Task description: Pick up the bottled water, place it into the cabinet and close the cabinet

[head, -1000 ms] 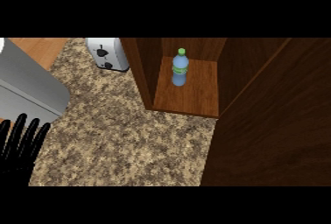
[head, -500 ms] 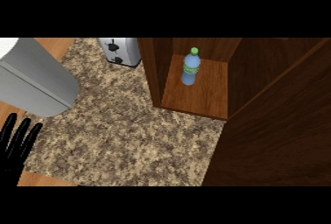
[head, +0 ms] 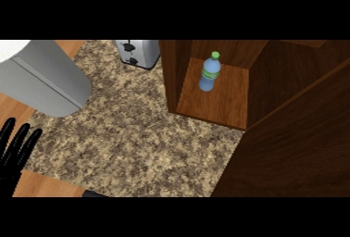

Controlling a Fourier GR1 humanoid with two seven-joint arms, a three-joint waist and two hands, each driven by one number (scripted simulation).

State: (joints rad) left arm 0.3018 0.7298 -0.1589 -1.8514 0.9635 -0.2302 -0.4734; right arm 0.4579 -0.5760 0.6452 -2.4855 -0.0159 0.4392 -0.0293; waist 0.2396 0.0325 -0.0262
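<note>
Head view: bottled water standing upright inside the cabinet, green cap up, set near the left wall and back from the front lip. Placed, by the look of it, with only the closing left to do. To the right and below, the cabinet door, dark wood, standing wide open and filling the lower right corner.

For a clean close: bring in the right hand, out of sight just now, and meet the door's free edge with flat, straight fingers rather than curling round anything. Push along the door's arc, keeping well outside the shelf and away from the bottle. Slow down near the frame, so as not to jolt the bottle over.

Leave the left hand resting at the view's left edge, fingers straight and spread, holding nothing.

Further out on the speckled counter: a toaster and a grey block, both well apart from the door's likely path.
</note>
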